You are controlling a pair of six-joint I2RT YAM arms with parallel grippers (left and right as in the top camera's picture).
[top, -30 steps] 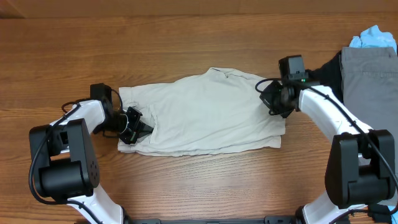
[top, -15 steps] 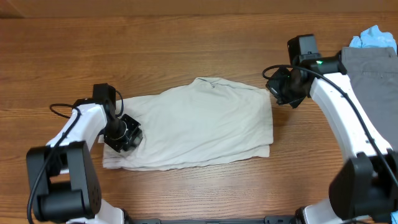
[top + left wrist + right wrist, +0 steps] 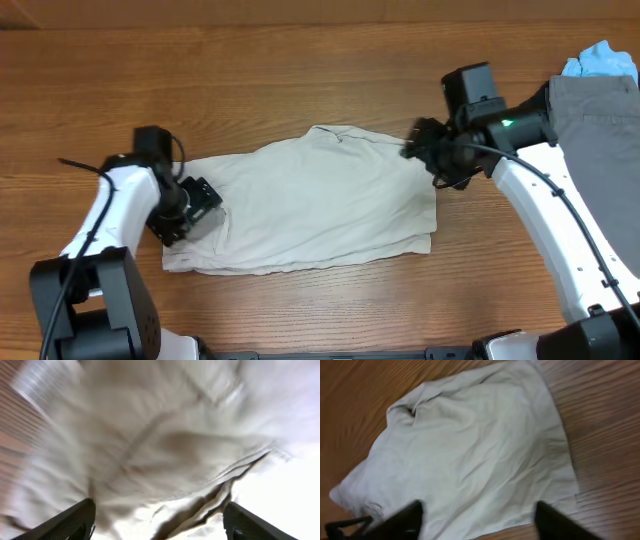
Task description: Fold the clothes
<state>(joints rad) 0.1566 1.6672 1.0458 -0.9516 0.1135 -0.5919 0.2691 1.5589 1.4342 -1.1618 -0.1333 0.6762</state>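
Flanking the folded trousers, both hands are spread open and hold nothing.

Cream-beige trousers (image 3: 310, 205) lie mid-frame on the counter (image 3: 300, 60), doubled into a rough rectangle. The left hand (image 3: 200, 200) is at their left edge and the right hand (image 3: 420, 152) at their upper right corner. Standing at opposite ends like this likely readies them to take an end for another fold, or to smooth the stack. In the blurred left wrist view the fingers (image 3: 75, 521) are wide apart with cloth close beneath and none pinched. In the right wrist view the fingers (image 3: 405, 520) gape above the cloth. The fabric is soft and lightly creased, with a bunched lump on the upper edge and stacked layers showing at the lower right. Grey trousers (image 3: 595, 130) and a blue cloth (image 3: 600, 60) sit at the frame's right edge, apart from the cream pair.
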